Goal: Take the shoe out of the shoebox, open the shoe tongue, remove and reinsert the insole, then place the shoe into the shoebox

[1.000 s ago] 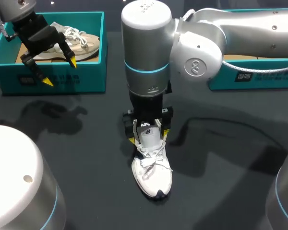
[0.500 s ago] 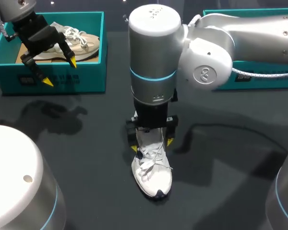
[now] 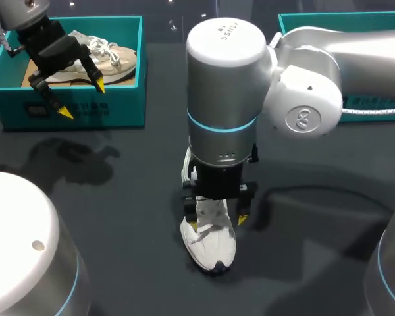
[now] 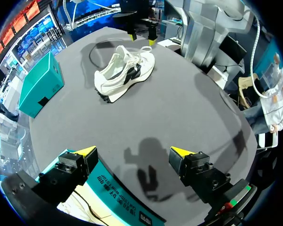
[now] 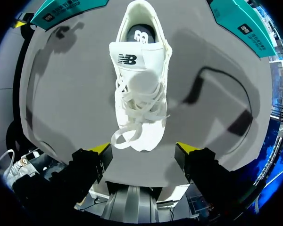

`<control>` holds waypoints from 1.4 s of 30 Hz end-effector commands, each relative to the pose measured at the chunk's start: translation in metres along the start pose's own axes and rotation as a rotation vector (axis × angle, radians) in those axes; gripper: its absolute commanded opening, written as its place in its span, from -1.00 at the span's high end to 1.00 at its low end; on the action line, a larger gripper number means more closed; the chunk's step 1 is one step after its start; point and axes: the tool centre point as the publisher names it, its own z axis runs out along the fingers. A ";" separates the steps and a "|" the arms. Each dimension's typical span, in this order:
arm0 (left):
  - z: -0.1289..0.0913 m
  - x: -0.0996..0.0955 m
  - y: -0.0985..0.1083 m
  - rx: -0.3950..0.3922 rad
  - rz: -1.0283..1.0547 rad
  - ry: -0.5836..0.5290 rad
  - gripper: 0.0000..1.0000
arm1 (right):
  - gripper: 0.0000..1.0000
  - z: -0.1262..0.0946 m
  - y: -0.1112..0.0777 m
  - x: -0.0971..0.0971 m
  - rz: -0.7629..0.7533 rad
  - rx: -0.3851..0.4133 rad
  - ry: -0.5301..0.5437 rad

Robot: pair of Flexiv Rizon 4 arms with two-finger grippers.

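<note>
A white lace-up sneaker (image 3: 210,249) stands on its sole in the middle of the dark grey tabletop (image 3: 118,197), outside both boxes. In the head view the right arm (image 3: 224,99) covers its heel end, so only the laces and toe show. The right tool (image 3: 216,222) hangs over the laces with one yellow tip at either side.

The right wrist view gives what the arm hides. It shows the whole sneaker from above, its padded tongue (image 5: 132,59) lying over the throat and a dark insole (image 5: 140,34) seated in the heel opening. There the right tool stands wide apart above the toe, gripping nothing. The tips seem clear of the shoe, though from this angle a light touch is hard to rule out.

The left tool (image 3: 83,99) hangs spread and empty above a teal cardboard shoebox (image 3: 128,105) at the far left, which holds a beige sneaker (image 3: 115,56). Only the left wrist view shows the white sneaker's side profile, well ahead of that tool. A second teal shoebox (image 4: 40,87) sits apart to one side of it.

Compared with a second ago, the right tool has travelled from the heel collar along the sneaker toward the toe. The sneaker has not shifted, and the left arm has kept its place.
</note>
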 end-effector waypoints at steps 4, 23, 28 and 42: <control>0.000 0.001 0.000 -0.003 0.000 0.000 -1.00 | 0.24 -0.007 -0.007 -0.001 -0.001 -0.021 -0.004; 0.000 0.001 0.000 -0.003 0.000 0.000 -1.00 | 0.33 -0.003 0.074 0.004 -0.196 -0.091 -0.009; 0.000 0.001 0.000 -0.003 0.000 0.000 -1.00 | 0.33 0.010 0.092 -0.001 -0.205 -0.101 0.012; 0.000 0.001 0.000 -0.003 0.000 0.000 -1.00 | 0.46 0.014 0.112 0.001 -0.265 -0.122 0.036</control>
